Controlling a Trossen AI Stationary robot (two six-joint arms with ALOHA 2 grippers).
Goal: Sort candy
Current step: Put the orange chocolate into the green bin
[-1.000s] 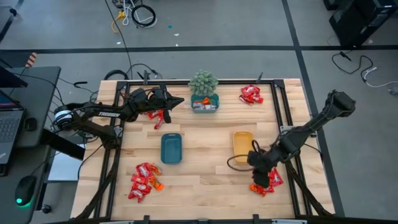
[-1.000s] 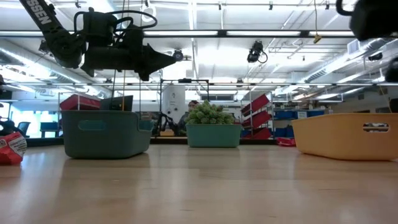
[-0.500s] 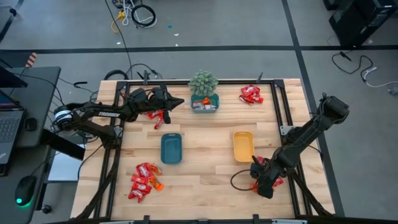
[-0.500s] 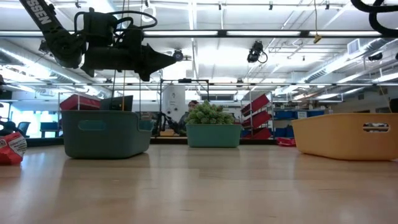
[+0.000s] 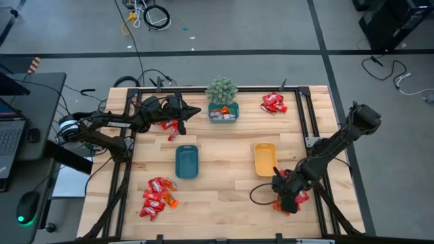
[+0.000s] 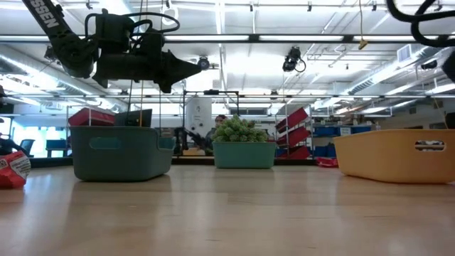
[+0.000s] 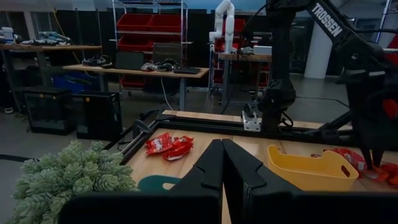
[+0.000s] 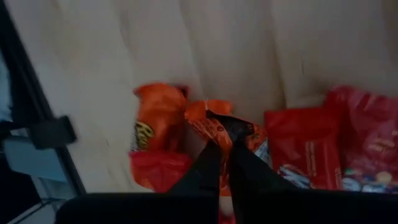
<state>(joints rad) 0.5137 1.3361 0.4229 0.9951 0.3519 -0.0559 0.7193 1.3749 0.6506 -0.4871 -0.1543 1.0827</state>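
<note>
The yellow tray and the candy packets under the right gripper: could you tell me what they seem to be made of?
The yellow tray looks like matte moulded plastic: smooth rounded walls, a cut handle slot. The candy packets look like thin glossy foil or plastic film, crinkled and catching light. The right gripper is shut on an orange packet.

The candy lay in four heaps of shiny red and orange packets around the yellow tray [image 5: 264,158]: one [image 5: 274,102] beyond it, one [image 5: 157,196] far to its left past the teal tray, one [image 5: 169,125] under the left arm, and one [image 5: 296,198] beside it, where an orange packet [image 8: 214,127] stood pinched upward.
</note>
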